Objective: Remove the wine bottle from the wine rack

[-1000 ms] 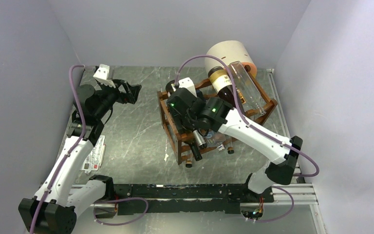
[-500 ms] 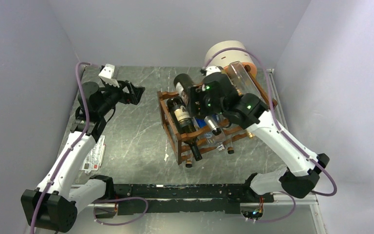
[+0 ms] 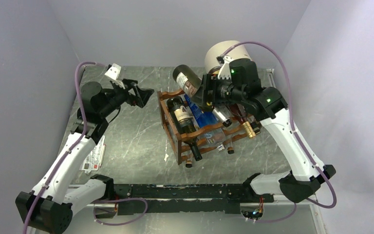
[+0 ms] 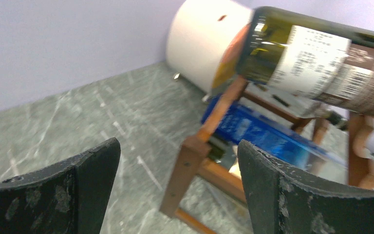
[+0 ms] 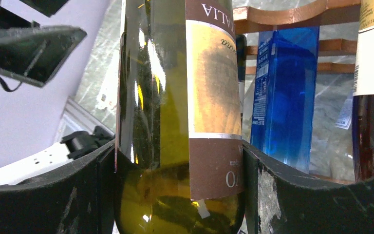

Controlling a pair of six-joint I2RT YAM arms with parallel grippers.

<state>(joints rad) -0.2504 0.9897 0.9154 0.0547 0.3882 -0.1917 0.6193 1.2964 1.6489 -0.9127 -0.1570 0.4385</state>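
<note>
wine rack (image 3: 168, 124): bottles (image 3: 180, 114) inside | right end effector (image 5: 179, 190): grips wine bottle (image 3: 187, 80) | left end effector (image 4: 175, 190): spread, empty

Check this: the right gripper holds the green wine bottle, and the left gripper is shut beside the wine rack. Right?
The left gripper beside the wine rack is open, not shut; the left wrist view shows this. The right gripper does hold the green wine bottle.

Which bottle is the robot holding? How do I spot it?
Find the reddish-brown wooden wine rack on the table. Above its far top edge, the right arm's fingers clamp a dark green wine bottle with a tan-and-brown label. It is the only bottle in a grip; the blue bottle and others lie in the rack.
</note>
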